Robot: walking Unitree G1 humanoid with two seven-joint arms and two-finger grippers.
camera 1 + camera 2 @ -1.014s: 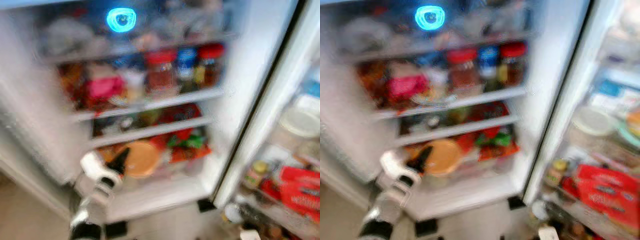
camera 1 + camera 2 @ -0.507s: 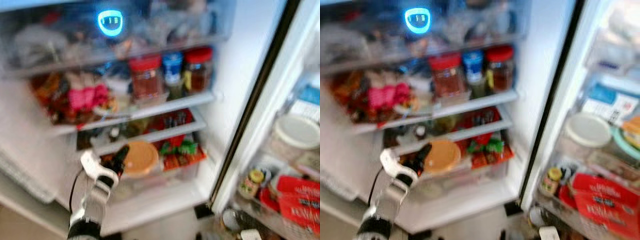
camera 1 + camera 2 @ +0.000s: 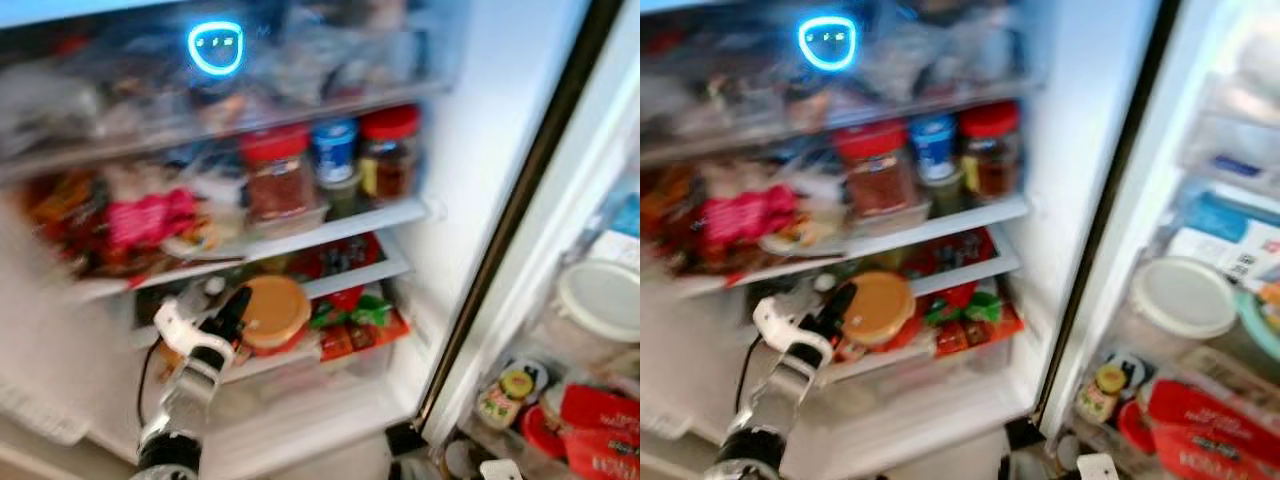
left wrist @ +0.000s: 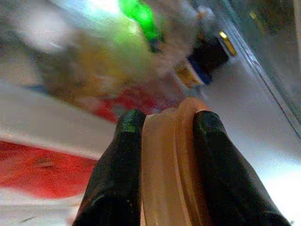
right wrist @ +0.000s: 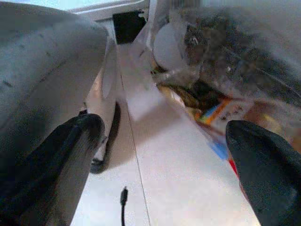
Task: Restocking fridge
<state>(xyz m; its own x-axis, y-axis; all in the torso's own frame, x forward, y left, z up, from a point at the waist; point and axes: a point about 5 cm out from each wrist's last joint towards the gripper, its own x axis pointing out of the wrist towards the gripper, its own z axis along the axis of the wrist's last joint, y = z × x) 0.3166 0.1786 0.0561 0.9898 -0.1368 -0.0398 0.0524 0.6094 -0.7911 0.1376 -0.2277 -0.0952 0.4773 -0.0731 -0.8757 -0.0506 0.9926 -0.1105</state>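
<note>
The fridge [image 3: 470, 190] stands open in front of me with crowded shelves. My left gripper [image 3: 236, 306] is shut on a round tan lidded container [image 3: 274, 312], holding it on edge in front of the lower drawer [image 3: 340, 345], just below the thin shelf. In the left wrist view both black fingers [image 4: 117, 169] press the container's rim [image 4: 167, 160] from either side. My right gripper [image 5: 164, 127] is open, its fingers spread wide, low beside the packed fridge door bins.
Red-lidded jars [image 3: 276, 176] and a blue-lidded jar [image 3: 334, 158] fill the middle shelf beside a pink packet [image 3: 150, 215]. Red and green packets [image 3: 356, 322] lie in the drawer. The open door at right holds a white-lidded tub [image 3: 600, 296] and red packs [image 3: 600, 430].
The camera has shifted and the picture is sharper. The left gripper, still shut on the tan container, sits at about the same height against the fridge, closer to the thin shelf.
</note>
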